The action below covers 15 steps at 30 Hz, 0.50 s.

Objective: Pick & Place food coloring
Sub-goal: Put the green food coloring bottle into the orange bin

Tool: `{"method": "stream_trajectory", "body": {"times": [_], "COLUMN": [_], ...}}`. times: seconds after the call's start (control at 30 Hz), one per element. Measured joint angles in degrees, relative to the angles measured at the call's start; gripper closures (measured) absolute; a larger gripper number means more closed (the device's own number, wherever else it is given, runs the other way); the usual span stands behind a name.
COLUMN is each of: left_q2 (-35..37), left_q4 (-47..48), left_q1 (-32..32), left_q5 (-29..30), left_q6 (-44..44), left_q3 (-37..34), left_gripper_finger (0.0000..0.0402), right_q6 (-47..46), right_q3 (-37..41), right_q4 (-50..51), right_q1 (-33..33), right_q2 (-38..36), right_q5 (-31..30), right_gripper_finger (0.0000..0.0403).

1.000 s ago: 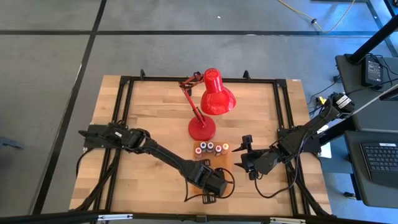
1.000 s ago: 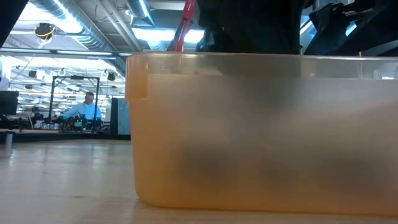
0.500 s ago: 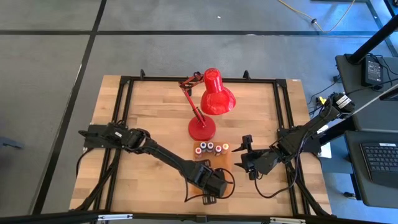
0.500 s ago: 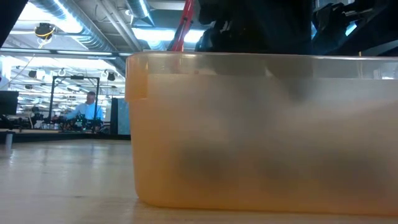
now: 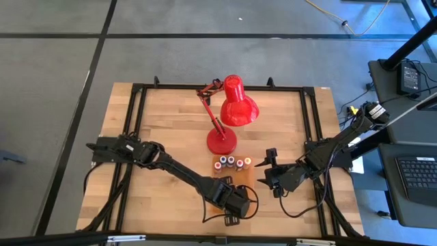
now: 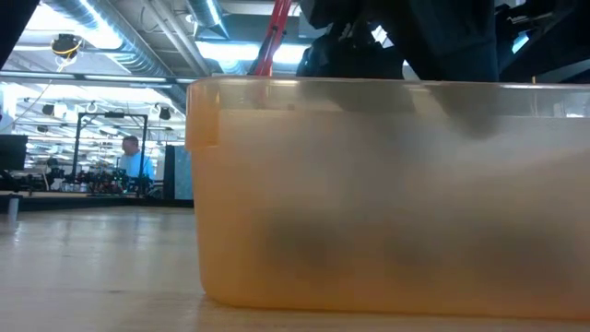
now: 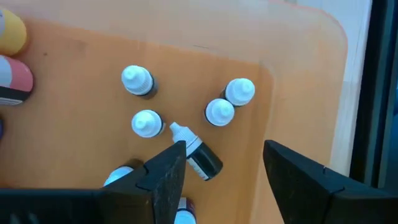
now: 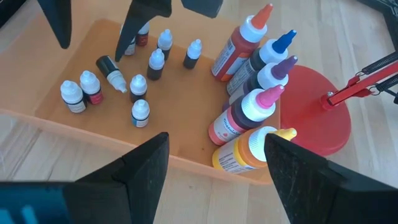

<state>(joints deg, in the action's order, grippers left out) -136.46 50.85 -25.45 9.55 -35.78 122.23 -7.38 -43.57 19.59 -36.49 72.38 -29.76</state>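
Inside the orange tray (image 8: 186,134) on the tabletop (image 5: 164,116), small food coloring bottles (image 8: 140,87) stand clustered; one bottle (image 7: 198,152) lies tipped beneath the left gripper (image 7: 224,177), jaws spread and empty. The right gripper (image 8: 214,171) waits beside the tray, jaws spread.

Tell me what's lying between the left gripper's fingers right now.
In the left wrist view, bare orange tray floor; the toppled dropper bottle lies beside one finger of the open left gripper.
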Motion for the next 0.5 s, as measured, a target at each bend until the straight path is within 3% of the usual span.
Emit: {"method": "stream_trajectory", "body": {"times": [0.2, 0.5], "left_q2": [0.02, 0.02], "left_q4": [0.82, 2.54], "left_q1": [0.00, 0.00], "left_q5": [3.44, 2.95], "left_q6": [-1.00, -3.07], "left_q3": [0.00, 0.00], "left_gripper_finger": [0.0209, 0.0213], "right_q6": [-0.07, -0.09], "right_q3": [0.00, 0.00], "right_q4": [0.00, 0.00], "right_q1": [0.00, 0.00], "right_q2": [0.00, 0.00], "right_q5": [0.00, 0.00], "right_gripper_finger": [0.0138, 0.0138]}}
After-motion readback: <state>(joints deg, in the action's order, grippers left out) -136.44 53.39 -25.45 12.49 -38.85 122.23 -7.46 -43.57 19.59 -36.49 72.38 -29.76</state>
